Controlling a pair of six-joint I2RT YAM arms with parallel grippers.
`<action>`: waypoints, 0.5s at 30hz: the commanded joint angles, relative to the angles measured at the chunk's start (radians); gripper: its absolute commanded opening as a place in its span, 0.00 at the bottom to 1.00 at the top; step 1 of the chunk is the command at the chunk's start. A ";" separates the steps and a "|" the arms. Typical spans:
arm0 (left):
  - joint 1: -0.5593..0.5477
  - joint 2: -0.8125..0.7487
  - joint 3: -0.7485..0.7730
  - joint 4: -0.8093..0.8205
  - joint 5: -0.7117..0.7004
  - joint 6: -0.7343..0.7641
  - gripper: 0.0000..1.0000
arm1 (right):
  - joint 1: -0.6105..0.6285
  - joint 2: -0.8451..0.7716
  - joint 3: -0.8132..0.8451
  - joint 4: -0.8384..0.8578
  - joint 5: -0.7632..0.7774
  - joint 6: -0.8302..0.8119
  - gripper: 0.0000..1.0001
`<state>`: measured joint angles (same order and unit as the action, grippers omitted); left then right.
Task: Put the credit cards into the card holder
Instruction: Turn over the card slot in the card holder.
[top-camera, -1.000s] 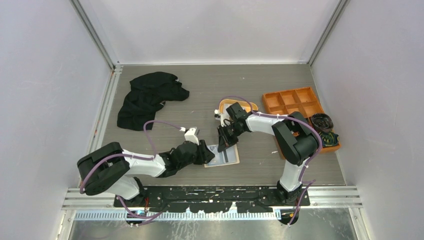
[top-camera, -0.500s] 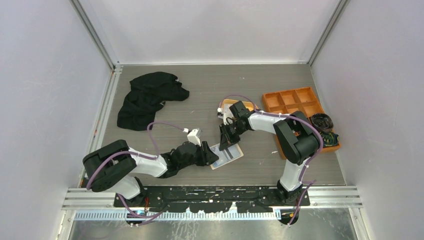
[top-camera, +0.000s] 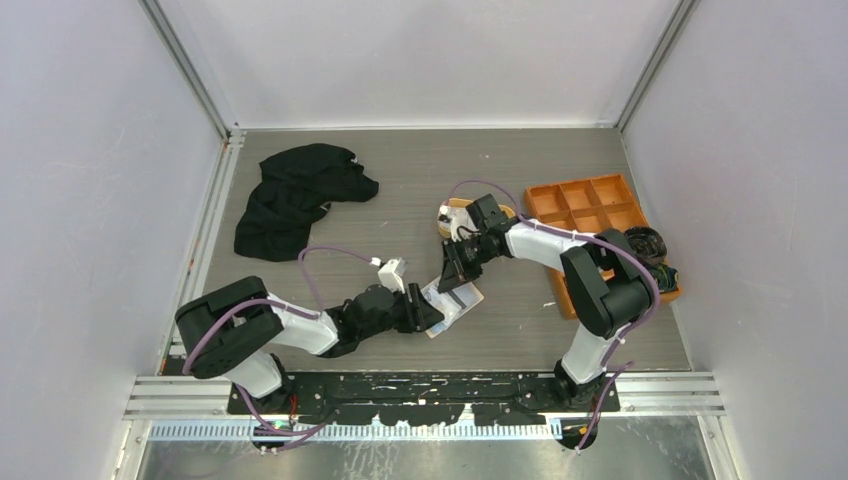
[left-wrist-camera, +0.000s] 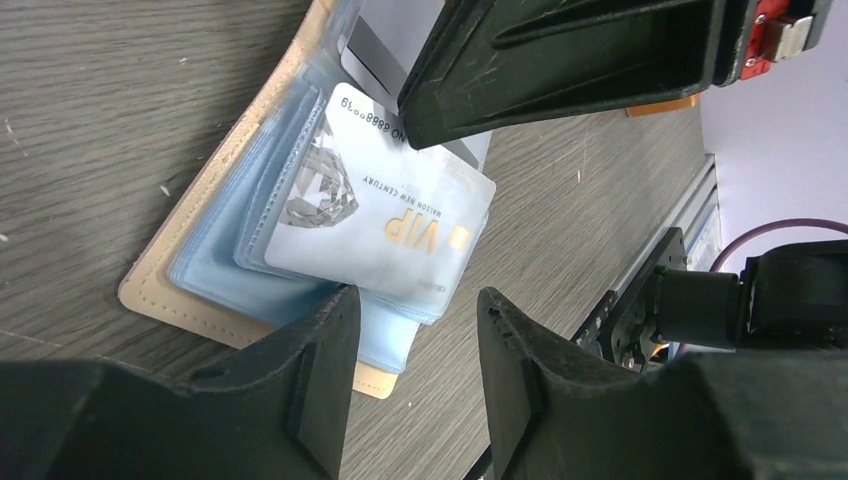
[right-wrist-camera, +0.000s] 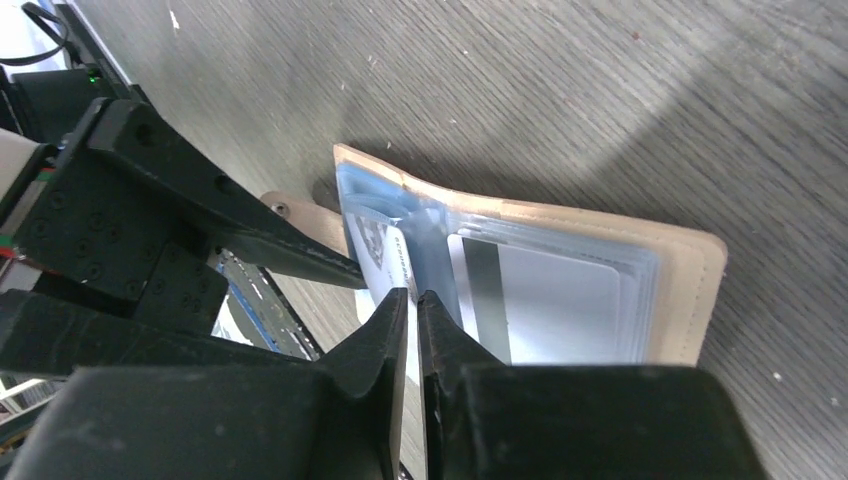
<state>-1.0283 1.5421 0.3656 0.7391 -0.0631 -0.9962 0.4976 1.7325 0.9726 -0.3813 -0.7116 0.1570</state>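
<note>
The card holder (top-camera: 456, 303) lies open on the table, beige outside (right-wrist-camera: 690, 290), with pale blue sleeves (left-wrist-camera: 225, 270). My right gripper (right-wrist-camera: 412, 300) is shut on the edge of a pale credit card (left-wrist-camera: 385, 210) printed with a diamond and "VIP". That card sits partly inside a sleeve on the wallet's left half. A second card (right-wrist-camera: 560, 300) with a dark stripe lies in the other half. My left gripper (left-wrist-camera: 418, 300) is open at the wallet's near corner, one finger (left-wrist-camera: 320, 350) over the blue sleeve edge. In the top view the two grippers (top-camera: 425, 312) (top-camera: 450, 275) meet at the wallet.
An orange oval tray (top-camera: 462, 208) sits just behind the right gripper. An orange compartmented box (top-camera: 585, 205) with black cables (top-camera: 645, 245) stands at the right. A black cloth (top-camera: 295, 195) lies at the back left. The wallet's snap tab (right-wrist-camera: 290, 215) points toward the left gripper.
The wallet has turned counter-clockwise and slid slightly right and back. The left gripper followed it to the right. The right gripper moved a little back with the card.
</note>
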 joint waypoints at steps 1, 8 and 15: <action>-0.002 0.023 0.012 0.167 -0.029 -0.012 0.48 | -0.001 -0.058 0.029 0.000 -0.090 0.012 0.15; -0.002 0.039 -0.010 0.216 -0.055 -0.030 0.49 | -0.013 -0.080 0.043 -0.058 0.037 -0.050 0.18; -0.002 -0.019 -0.045 0.146 -0.108 -0.038 0.49 | -0.013 -0.094 0.056 -0.108 0.111 -0.133 0.21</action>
<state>-1.0283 1.5818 0.3454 0.8543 -0.1112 -1.0260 0.4816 1.7046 0.9863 -0.4526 -0.6384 0.0921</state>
